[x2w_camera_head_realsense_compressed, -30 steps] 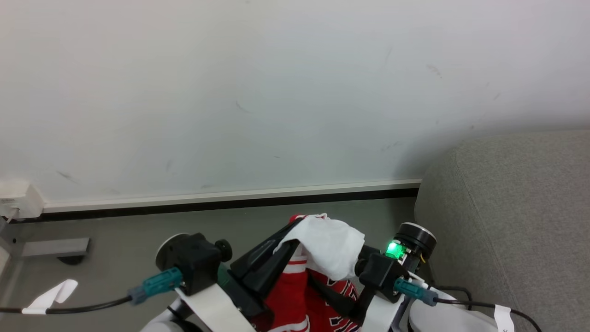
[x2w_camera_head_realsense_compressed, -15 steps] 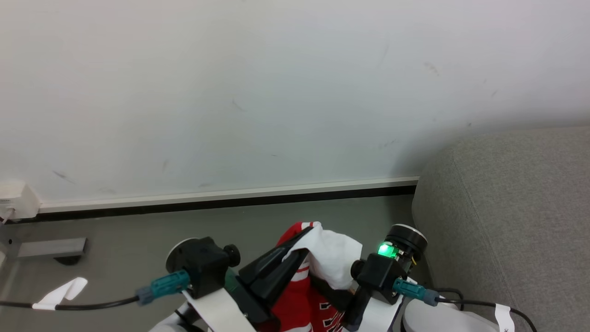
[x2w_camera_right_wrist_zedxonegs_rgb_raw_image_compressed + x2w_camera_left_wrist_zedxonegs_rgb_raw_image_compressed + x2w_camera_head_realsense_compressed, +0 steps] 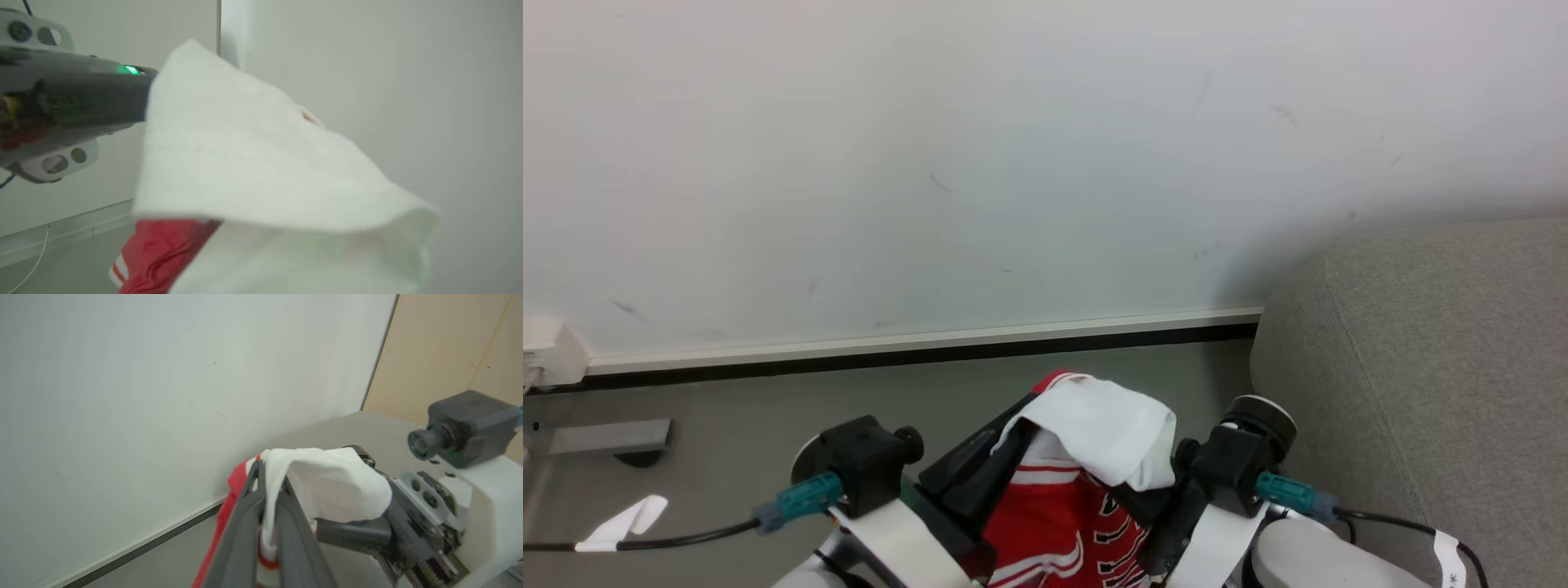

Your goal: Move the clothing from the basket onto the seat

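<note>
Jersey (image 3: 1054, 523), red with white panel: held up between both sets of fingers; left fingers (image 3: 243, 531) clenched on the white fold, which drapes over right fingers (image 3: 351, 535), closed beneath it, grasp on cloth unclear; grey sofa (image 3: 1437, 367) just right of right fingers

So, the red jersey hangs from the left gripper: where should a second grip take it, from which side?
Probably the white fold at the top of the jersey, from the robot's right. The left gripper pinches its left end, so the fold stretches sideways as a thick, reachable edge, while the red part hangs loose below. The right gripper sits shut at that right end.
</note>
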Controlling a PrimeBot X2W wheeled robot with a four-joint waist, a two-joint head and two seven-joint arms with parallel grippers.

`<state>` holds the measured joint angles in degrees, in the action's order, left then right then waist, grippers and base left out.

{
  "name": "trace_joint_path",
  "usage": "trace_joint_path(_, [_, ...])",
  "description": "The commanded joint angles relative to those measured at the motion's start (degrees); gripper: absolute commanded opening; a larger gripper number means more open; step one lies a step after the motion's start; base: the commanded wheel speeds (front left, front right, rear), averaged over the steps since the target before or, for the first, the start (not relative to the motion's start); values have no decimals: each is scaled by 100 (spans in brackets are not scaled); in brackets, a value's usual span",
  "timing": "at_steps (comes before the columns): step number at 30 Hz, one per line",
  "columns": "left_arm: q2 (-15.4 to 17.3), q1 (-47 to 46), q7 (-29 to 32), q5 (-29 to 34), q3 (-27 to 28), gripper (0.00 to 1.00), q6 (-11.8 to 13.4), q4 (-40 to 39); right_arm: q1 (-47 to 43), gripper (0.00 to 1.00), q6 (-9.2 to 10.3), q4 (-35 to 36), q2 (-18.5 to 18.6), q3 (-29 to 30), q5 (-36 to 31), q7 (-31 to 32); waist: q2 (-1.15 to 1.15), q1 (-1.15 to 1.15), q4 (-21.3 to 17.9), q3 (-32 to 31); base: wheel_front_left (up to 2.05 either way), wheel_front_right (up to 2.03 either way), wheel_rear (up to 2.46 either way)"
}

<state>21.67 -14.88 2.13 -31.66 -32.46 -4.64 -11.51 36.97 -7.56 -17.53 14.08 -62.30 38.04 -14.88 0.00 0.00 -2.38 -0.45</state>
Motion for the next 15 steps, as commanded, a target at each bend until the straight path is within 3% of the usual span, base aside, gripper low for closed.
trace_joint_path(1, [11,60,-65,112,20,100,52,66,-89,0,13,56,27,140,37,-38,0,0,-21,9,0,0,0])
trace_joint_path(8, [-40,119,-401,362,55,100,263,357,-351,0,13,152,142,882,-126,-35,0,0,-186,67,0,0,0])
trace_joint_path(15, [-153,152,-743,639,-148,100,296,742,-565,0,13,229,275,1616,-401,-35,0,0,-531,159,0,0,0])
